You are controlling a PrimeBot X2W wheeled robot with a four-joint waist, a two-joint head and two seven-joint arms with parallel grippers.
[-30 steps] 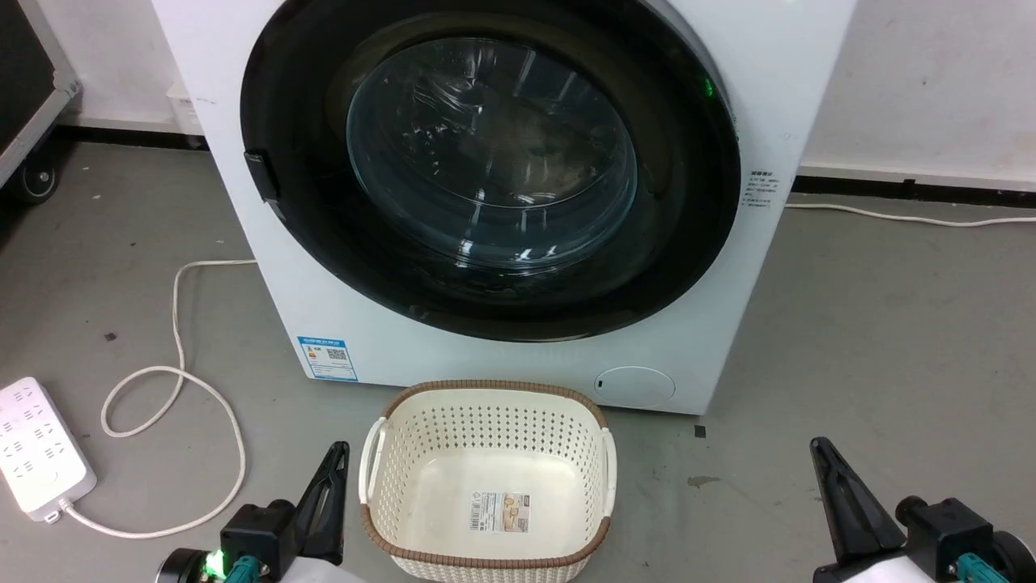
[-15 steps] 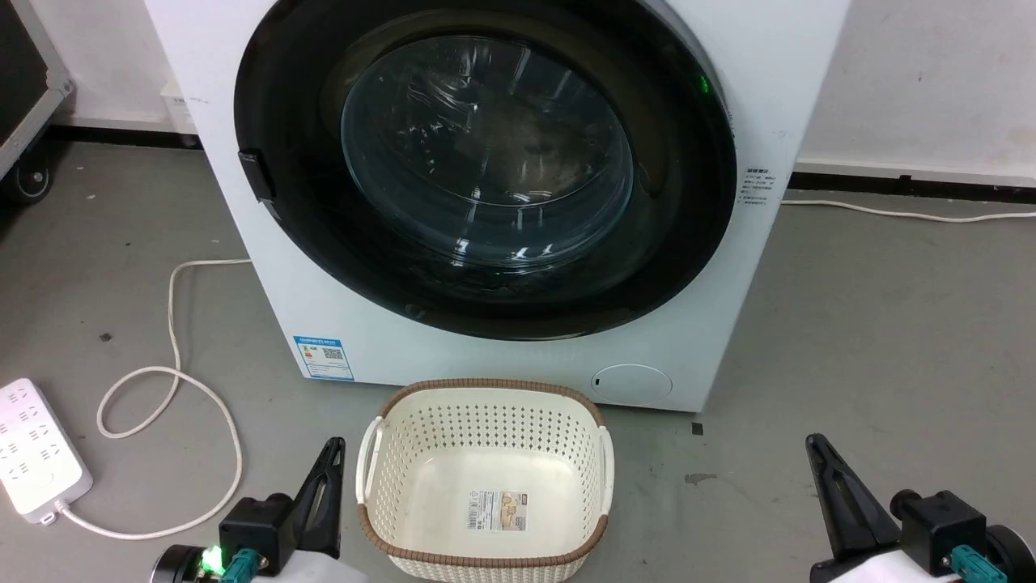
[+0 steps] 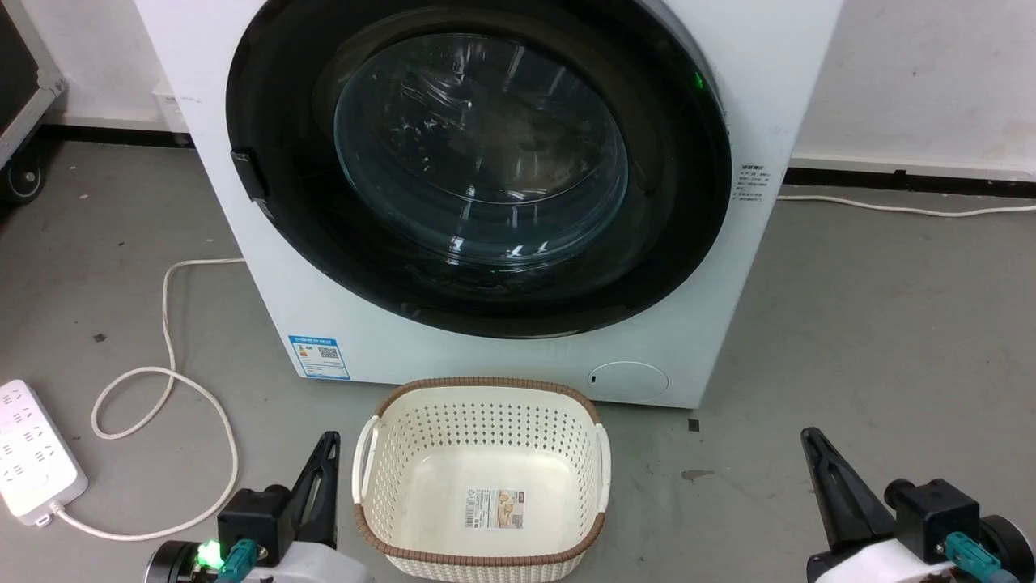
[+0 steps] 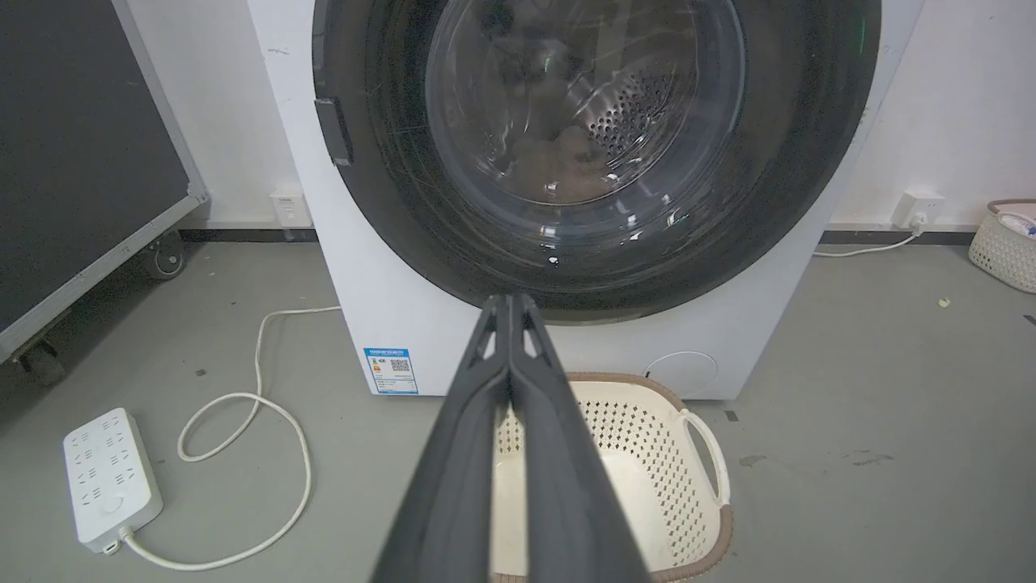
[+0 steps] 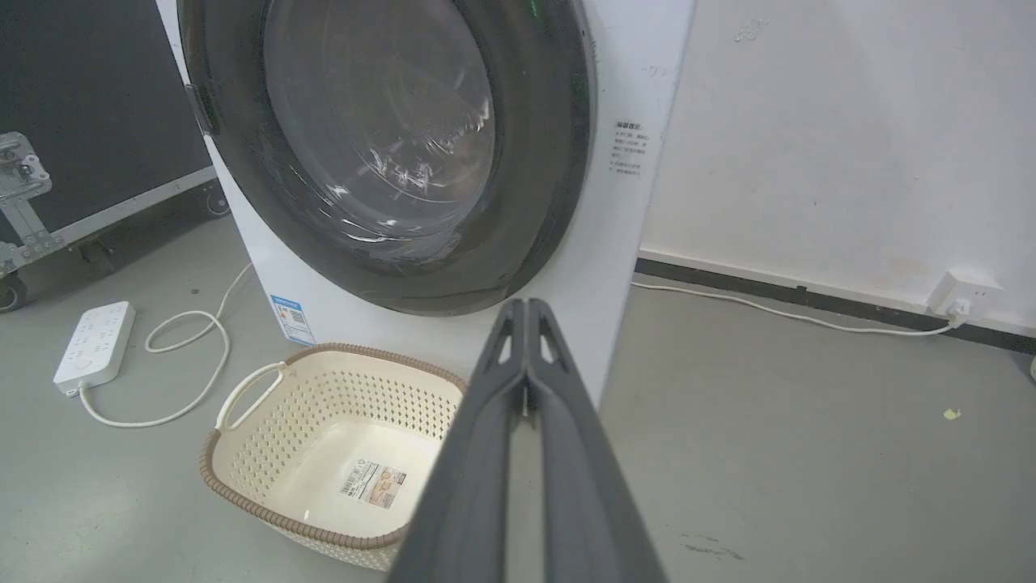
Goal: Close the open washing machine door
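The white washing machine [image 3: 518, 364] stands straight ahead in the head view. Its door [image 3: 481, 154], a wide glossy black rim around bulging clear glass, lies flat against the machine's front with no gap showing; a dark latch tab sits on the rim's left edge. My left gripper [image 3: 328, 444] is low at the left, shut and holding nothing, well short of the machine. My right gripper [image 3: 809, 439] is low at the right, also shut and holding nothing. Each wrist view shows its own fingers pressed together: left [image 4: 510, 301], right [image 5: 526, 304], both pointing at the door [image 4: 583, 121] [image 5: 380, 129].
A cream perforated basket [image 3: 481, 405] with a brown rim sits on the grey floor between my grippers, just before the machine. A white power strip [image 3: 32, 453] and looped cable [image 3: 162, 389] lie at the left. A black wheeled case [image 4: 81, 162] stands further left, another basket [image 4: 1004, 243] far right.
The whole head picture has slid slightly left and up, so the camera moved. Both grippers stay shut and low, and the door has not moved against the machine.
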